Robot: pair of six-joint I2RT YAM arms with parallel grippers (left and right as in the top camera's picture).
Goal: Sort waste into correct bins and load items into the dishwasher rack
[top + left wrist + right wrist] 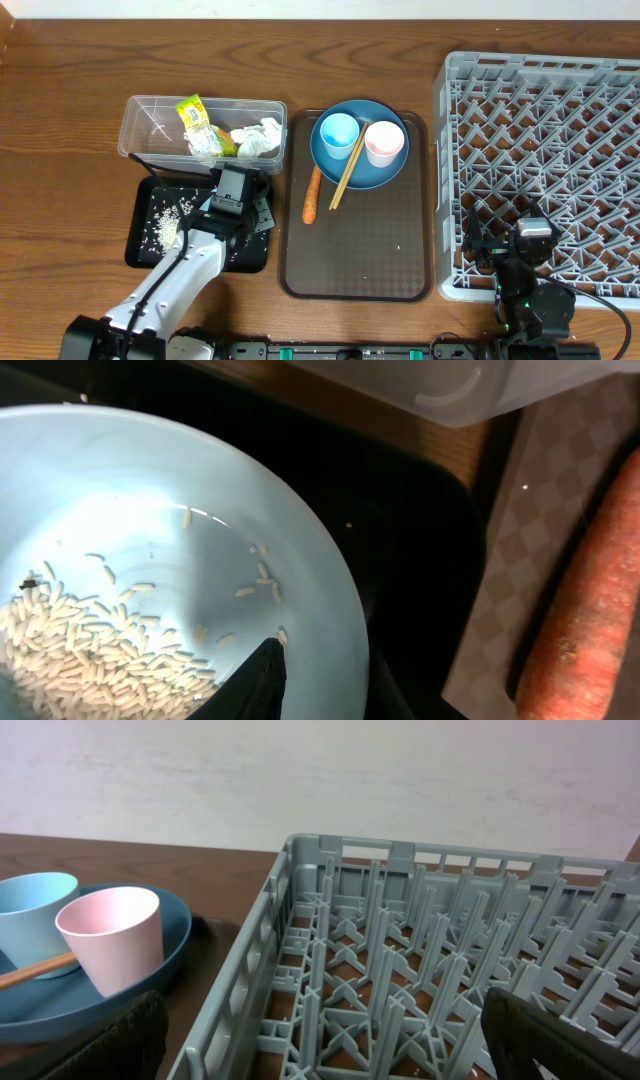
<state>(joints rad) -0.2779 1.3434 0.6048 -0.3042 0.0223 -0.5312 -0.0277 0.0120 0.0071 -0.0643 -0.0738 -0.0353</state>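
My left gripper [232, 208] hangs over the black tray [150, 250] and is closing on the rim of the light blue bowl [180, 510], one finger [255, 685] inside it. Rice grains [80, 645] lie in the bowl, and more lie on the black tray [165, 225]. The clear tub [150, 125] holds the yellow-green wrapper [198, 125] and the white tissue [258, 138]. The carrot [312, 195] lies on the brown tray. The dark blue plate [385, 170] carries the blue cup [339, 133], the pink cup [384, 143] and the chopsticks [348, 170]. My right gripper [330, 1050] is open and empty over the grey rack's [545, 130] front left corner.
The brown serving tray [355, 250] lies between the bins and the rack. In the left wrist view the carrot [590, 600] is at the right and the clear tub's corner [470, 385] is above. The rack's upright pegs [400, 920] are at the right of the right wrist view.
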